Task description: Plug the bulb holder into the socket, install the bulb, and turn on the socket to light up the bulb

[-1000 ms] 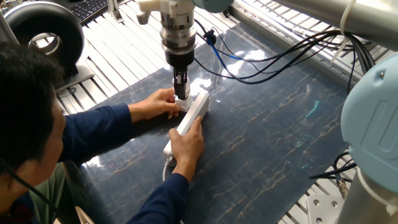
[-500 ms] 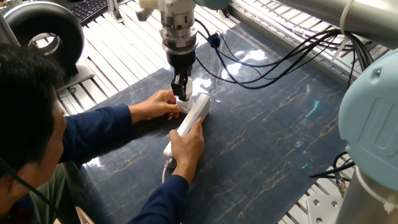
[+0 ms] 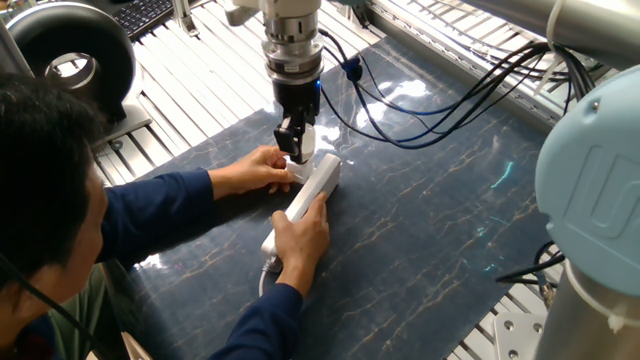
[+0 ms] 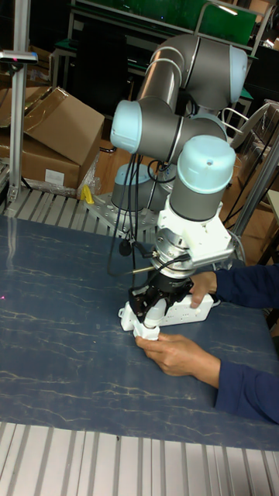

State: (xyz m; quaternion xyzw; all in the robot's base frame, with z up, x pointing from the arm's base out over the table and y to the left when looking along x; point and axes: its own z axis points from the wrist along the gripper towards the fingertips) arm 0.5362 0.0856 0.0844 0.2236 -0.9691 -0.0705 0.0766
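Note:
The socket (image 3: 318,182), a long white power strip, lies on the dark mat, and a person holds it with one hand and the small white bulb holder at its far end with the other. My gripper (image 3: 298,148) hangs just above the strip's far end, pointing down. It is shut on the white bulb. In the tall fixed view the gripper (image 4: 153,312) sits over the strip's (image 4: 195,311) left end, with the white bulb between the black fingers (image 4: 139,302). The bulb is in view.
The person's left hand (image 3: 258,168) rests right beside my fingers, and the right hand (image 3: 300,235) grips the strip's near end. Black cables (image 3: 420,100) loop from my wrist over the mat (image 3: 430,220). A round black device (image 3: 70,55) stands at the back left.
My gripper has turned a little, with the white bulb still between its fingers. The hands and the strip have stayed in place.

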